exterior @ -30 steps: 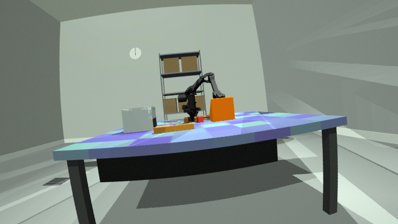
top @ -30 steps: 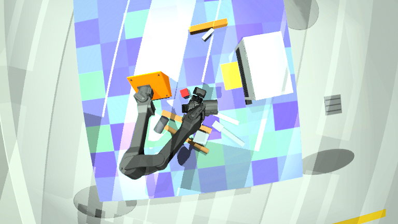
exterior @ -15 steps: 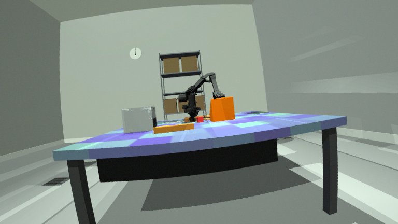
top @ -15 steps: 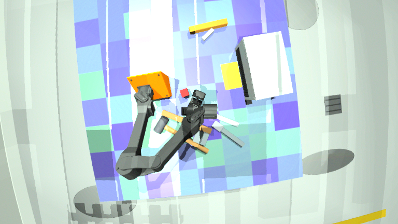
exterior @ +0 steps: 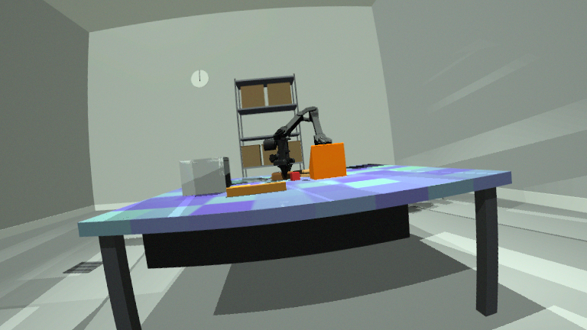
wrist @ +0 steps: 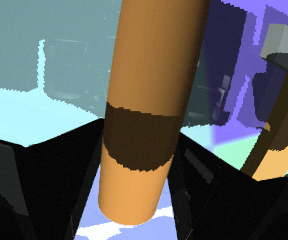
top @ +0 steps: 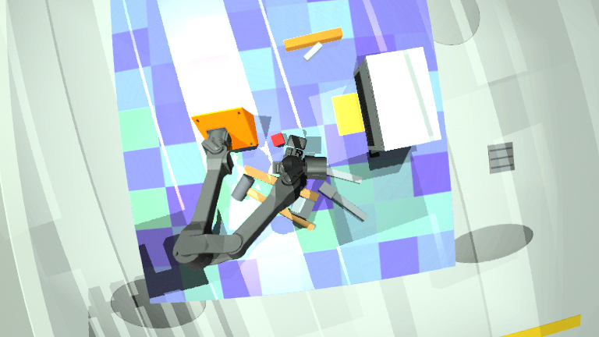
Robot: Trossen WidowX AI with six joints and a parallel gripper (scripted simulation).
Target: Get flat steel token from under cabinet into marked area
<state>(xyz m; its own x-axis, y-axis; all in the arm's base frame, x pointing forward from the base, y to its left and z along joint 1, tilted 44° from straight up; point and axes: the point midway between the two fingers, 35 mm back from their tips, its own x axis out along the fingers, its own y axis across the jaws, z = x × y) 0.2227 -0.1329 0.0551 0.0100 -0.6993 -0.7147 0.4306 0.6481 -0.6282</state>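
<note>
Partly open, the pincer (top: pixel 296 141) (exterior: pixel 284 176) (wrist: pixel 138 132) grips a wooden handle (wrist: pixel 151 60).

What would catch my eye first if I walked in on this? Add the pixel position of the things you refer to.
Probably the bright orange block (top: pixel 245 128) (exterior: pixel 328 161) with the dark arm (top: pixel 264 207) (exterior: pixel 319 125) rising beside or on it. Next, the yellow patch (top: pixel 348 114) directly before the white cabinet (top: pixel 399 99) (exterior: pixel 201 177). Up close, a round wooden handle (wrist: pixel 151 65) is held between the black fingers.
</note>
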